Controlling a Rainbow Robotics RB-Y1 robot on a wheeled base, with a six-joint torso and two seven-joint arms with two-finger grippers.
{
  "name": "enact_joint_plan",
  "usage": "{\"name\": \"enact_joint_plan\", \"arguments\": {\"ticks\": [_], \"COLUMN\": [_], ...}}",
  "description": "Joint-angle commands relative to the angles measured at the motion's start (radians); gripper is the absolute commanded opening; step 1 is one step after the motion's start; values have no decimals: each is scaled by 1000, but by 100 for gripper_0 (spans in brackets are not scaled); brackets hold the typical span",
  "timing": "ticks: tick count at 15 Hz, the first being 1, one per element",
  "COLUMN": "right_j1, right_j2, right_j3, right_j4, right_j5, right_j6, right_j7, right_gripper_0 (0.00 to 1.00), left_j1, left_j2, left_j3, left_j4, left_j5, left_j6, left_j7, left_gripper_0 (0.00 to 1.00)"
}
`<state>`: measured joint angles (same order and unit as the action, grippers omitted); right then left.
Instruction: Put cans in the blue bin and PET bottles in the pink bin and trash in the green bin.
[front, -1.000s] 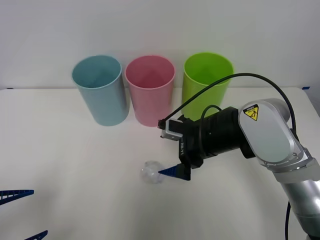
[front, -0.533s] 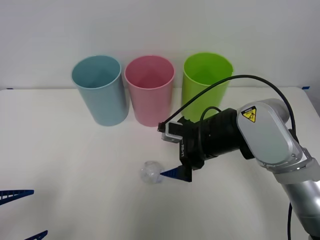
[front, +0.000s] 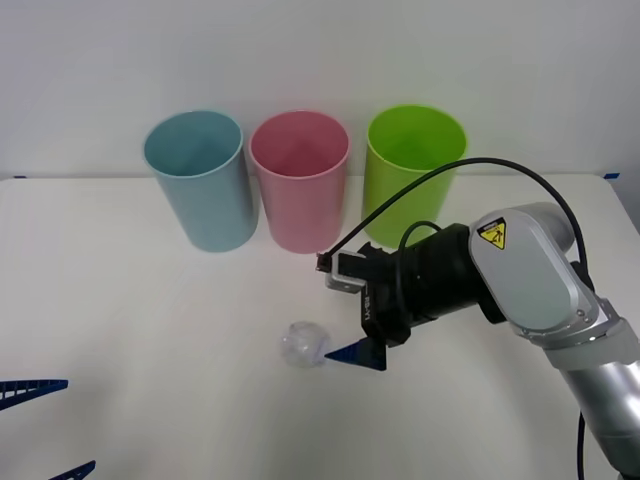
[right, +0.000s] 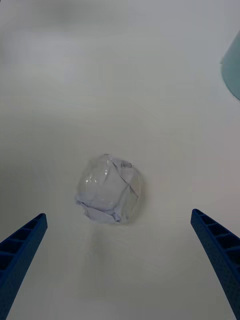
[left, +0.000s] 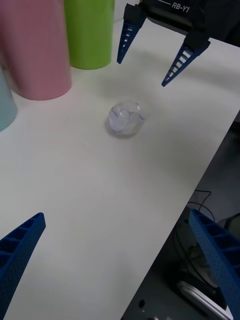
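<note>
Crinkled trash (right: 109, 188) between splayed right end effector (right: 120, 270) fingers.

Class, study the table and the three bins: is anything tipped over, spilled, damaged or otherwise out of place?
Nothing is tipped or spilled. The blue bin, pink bin and green bin stand upright in a row. The trash alone lies loose on the table, before the open right pincer.

The right arm (front: 540, 290) is silver and black, with a yellow warning sticker (front: 491, 236), black cable (front: 440, 175) and blue ribbed jaws.
</note>
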<state>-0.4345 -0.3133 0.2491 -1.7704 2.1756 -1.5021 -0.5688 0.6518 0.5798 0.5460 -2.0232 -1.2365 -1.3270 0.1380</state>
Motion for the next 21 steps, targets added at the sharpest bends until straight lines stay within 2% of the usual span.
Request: {"name": "enact_joint_plan", "arguments": {"ticks": [1, 11, 18, 21], "right_j1": [2, 26, 36, 37], "right_j2": [-1, 2, 75, 79], "right_j3": [4, 22, 44, 67], "right_j4": [3, 3, 69, 75], "right_j5": [0, 13, 115, 141], "right_j6": [-1, 2, 46, 80], "right_j7": [-2, -6, -6, -14], "right_gripper_0": [100, 100, 100, 100], "left_j1": [0, 0, 0, 0], "left_j2": [0, 0, 0, 0], "left_j3": [0, 0, 0, 0], "left_j4": [0, 0, 0, 0], "left_j5": [0, 0, 0, 0], "left_j6": [0, 0, 0, 0], "left_j7": [0, 0, 0, 0], "left_gripper_0": [100, 100, 100, 100]}}
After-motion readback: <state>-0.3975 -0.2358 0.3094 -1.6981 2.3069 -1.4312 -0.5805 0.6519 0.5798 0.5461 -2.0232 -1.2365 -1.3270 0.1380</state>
